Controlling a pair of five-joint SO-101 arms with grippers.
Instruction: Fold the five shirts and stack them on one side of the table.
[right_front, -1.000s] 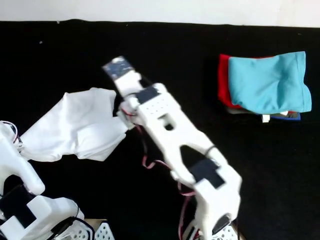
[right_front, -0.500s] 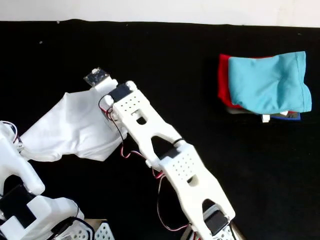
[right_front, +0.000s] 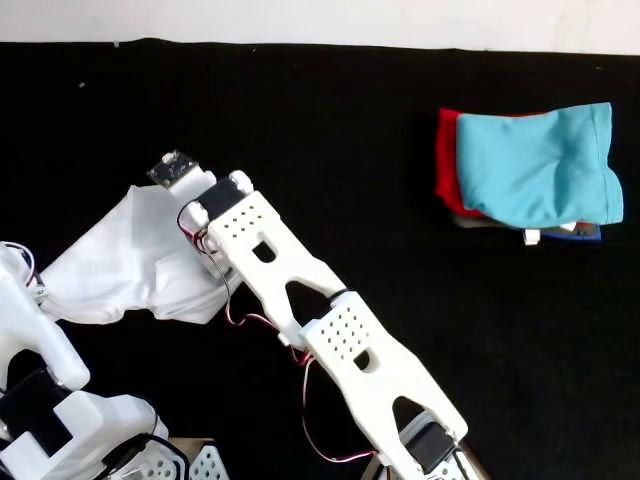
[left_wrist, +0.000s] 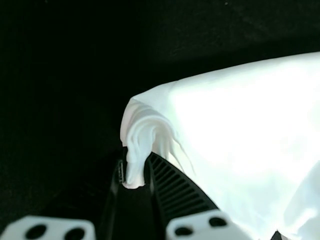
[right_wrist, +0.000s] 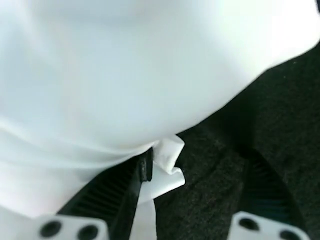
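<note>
**High view:** The white shirt (right_front: 120, 255) lay crumpled at the middle left of the frame on the black table (right_front: 350, 120). The stack of folded shirts (right_front: 535, 165) sat at the upper right, well apart. The right arm (right_front: 300, 290) covered the shirt's upper right corner, so its pincer's state could not be judged from here.

**Left wrist view:** The left gripper (left_wrist: 134, 172) was clenched on a bunched corner of the white shirt (left_wrist: 240, 130), a grip the high view could not settle. The pinch looked narrow, and a hard pull from the other side would probably drag the cloth out.

**Right wrist view:** The right gripper (right_wrist: 200, 182) stood released, jaws wide. Bare table lay between them, and a small tab of the shirt's edge touched one finger. Closing there would likely catch that tab alone, or nothing, and skew the fold.
</note>
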